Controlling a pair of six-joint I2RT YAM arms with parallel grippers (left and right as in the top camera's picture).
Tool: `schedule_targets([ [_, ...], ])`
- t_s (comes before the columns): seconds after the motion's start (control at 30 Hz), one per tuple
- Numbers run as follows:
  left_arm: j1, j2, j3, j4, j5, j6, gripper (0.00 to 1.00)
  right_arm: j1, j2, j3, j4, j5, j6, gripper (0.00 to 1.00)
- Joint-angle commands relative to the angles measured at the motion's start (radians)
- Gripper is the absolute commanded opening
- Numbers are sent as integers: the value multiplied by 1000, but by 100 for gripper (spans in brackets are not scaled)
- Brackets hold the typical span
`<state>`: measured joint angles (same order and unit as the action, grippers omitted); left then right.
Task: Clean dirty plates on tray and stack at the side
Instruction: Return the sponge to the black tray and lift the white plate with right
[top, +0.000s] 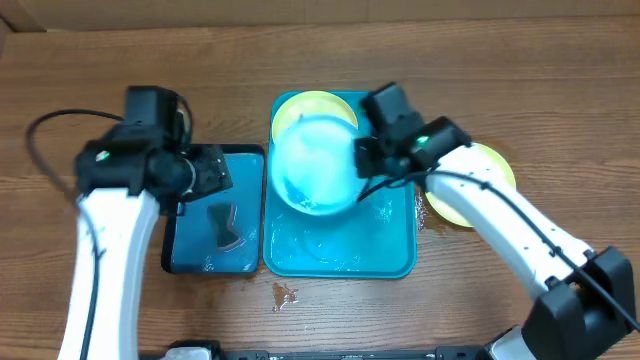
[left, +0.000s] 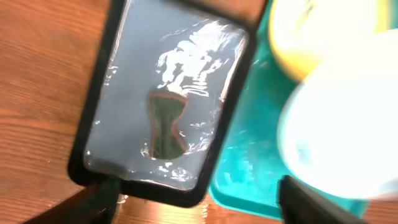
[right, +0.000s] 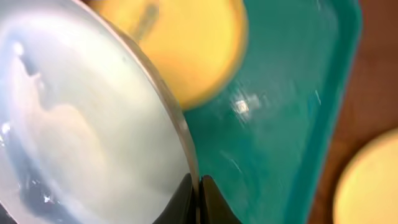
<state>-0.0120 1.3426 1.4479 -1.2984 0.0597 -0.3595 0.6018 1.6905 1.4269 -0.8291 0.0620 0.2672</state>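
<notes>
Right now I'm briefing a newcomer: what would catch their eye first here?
The pale plate, tilted above the teal tray, its rim pinched in the right tool. One yellow plate lies at the tray's far end, a second plate on the table right of it. The left tool hangs open over a sponge in the small tray.

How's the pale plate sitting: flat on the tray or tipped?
Tipped: right gripper holds the pale plate by its rim above the tray.

No legible text or markings
</notes>
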Motion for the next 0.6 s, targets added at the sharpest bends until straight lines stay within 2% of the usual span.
schedule_targets([
  [0.0,7,-90,101,-35,19,-14,100,118,-27,29,73,147,-37,4],
  [0.23,7,-253,174,-52,19,-22,100,343,59,27,272,376,-37,4],
  [0.57,7,-371,174,-64,8,-22,100,578,82,27,350,930,-40,4],
])
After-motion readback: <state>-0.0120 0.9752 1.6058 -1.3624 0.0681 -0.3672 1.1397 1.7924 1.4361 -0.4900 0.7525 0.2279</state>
